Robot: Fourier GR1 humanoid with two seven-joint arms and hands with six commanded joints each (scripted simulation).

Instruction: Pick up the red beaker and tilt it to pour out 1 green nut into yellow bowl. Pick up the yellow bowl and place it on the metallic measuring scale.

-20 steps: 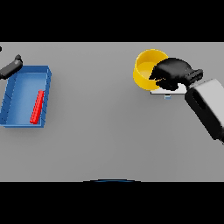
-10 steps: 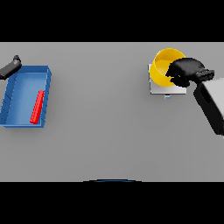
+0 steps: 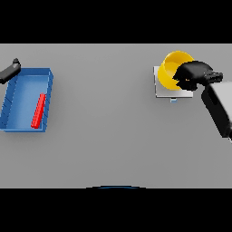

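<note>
Two hands appear, only one at work. My right hand [image 3: 194, 74] sits at about two o'clock on the grey table [image 3: 108, 136], fingers curled over the near rim of the yellow bowl [image 3: 174, 68] and clamped on it; the arm enters from the right edge at four o'clock. I hold the bowl by its rim and tilted, its opening turned toward one o'clock, because a rim grasp leaves the base free to meet a flat surface. Under and just beside the bowl lies the metallic measuring scale [image 3: 165, 90], a pale square plate with a small tab at its six o'clock edge; the bowl overlaps the plate's upper part, but whether its base touches the plate I cannot tell. Any green nut inside the bowl is too small to make out. My left hand [image 3: 11, 70] rests idle at ten o'clock, just at the far corner of the blue tray [image 3: 47, 90]; its finger posture is not legible. A red bar-like object [image 3: 38, 110], possibly the beaker on its side, lies inside the tray along its three o'clock wall, well apart from the bowl. I judge the placing step nearly done: levelling the bowl and letting go remain.
</note>
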